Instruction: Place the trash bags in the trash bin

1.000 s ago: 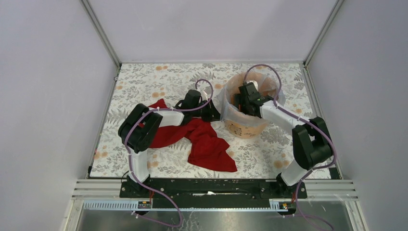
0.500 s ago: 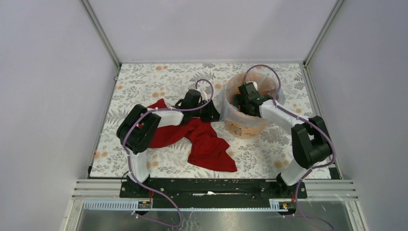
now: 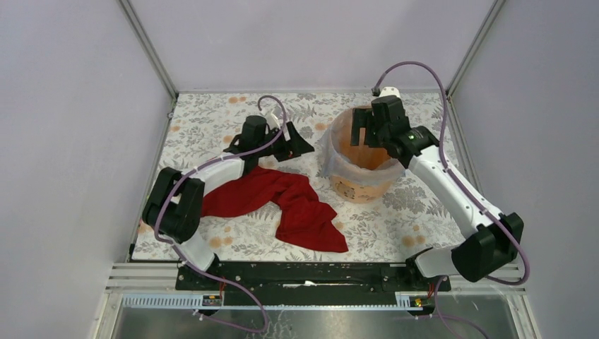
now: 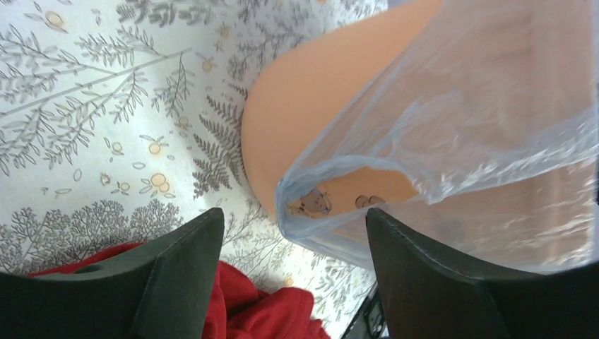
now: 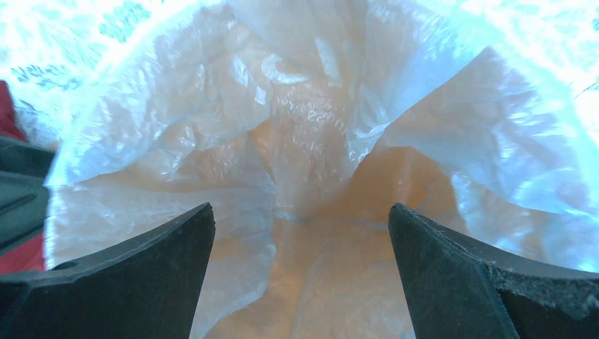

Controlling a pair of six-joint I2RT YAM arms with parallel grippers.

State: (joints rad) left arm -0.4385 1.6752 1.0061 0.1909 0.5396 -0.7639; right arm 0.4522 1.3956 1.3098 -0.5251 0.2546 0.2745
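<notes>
Top external view: the pale-blue trash bag (image 3: 330, 157) lines the orange trash bin (image 3: 362, 187), draped over its rim. Left gripper (image 3: 297, 142), wide and empty, hovers just left of it. Right gripper (image 3: 363, 133), also wide, hangs above the bin's mouth, arm outstretched.

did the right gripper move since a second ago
Yes. The right gripper was down inside the bucket; it has lifted out and now hangs open above the bucket's mouth, toward the far rim.
</notes>
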